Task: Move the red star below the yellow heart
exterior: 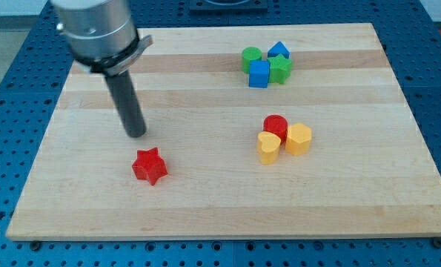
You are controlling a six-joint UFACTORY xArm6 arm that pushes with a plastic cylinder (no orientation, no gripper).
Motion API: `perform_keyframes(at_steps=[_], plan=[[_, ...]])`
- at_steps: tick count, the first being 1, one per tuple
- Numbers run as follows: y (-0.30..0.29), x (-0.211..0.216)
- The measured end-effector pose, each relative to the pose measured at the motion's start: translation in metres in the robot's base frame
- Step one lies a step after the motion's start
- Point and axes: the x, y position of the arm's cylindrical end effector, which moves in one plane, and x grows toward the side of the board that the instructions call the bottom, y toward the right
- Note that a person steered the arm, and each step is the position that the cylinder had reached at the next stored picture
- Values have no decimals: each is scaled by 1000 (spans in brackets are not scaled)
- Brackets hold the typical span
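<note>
The red star (149,165) lies on the wooden board (205,208) at the lower left of centre. The yellow heart (268,147) lies to the right of centre, touching a red cylinder (276,126) above it and a yellow hexagonal block (299,139) on its right. My tip (136,134) is on the board just above the red star and slightly to its left, a small gap apart from it. The star is far to the left of the heart and a little lower.
A cluster near the view's top right holds a green cylinder (251,57), a blue triangular block (279,50), a blue cube (259,73) and a green star-like block (281,69). The board rests on a blue perforated table (12,111).
</note>
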Motion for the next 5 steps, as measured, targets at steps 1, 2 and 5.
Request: perform_keyframes(at_steps=[1, 2, 5], plan=[[0, 31], [36, 55], [-14, 61]])
